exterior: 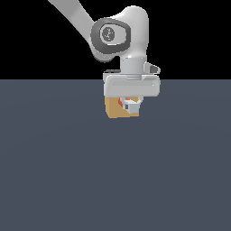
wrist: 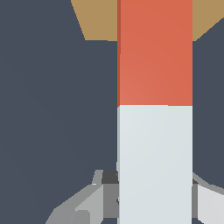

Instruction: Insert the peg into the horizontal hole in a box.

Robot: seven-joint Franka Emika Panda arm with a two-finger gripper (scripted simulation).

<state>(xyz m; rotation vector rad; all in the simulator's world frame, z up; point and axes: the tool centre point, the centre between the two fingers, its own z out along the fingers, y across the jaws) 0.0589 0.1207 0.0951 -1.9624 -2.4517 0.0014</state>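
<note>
My gripper (exterior: 131, 107) hangs low over the floor, pointing toward the box, its two fingers (wrist: 94, 199) closed narrow on the white half of one peg (wrist: 154, 52). In the wrist view one finger shows on each side of the bar, pressed against its pale end; the orange-red half runs forward from there. One peg only, two-toned: white at my end, orange-red at the far end. The red end reaches the one tan box (exterior: 113, 109) and overlaps its face in the wrist view; whether the tip is already inside or just touching, I cannot tell. The hole itself is hidden behind the peg. In the exterior view the box sits directly behind my hand, mostly covered by it, with a small fleck of red and white showing between. One dark grey floor (exterior: 58, 171) under everything; box rests on it.
</note>
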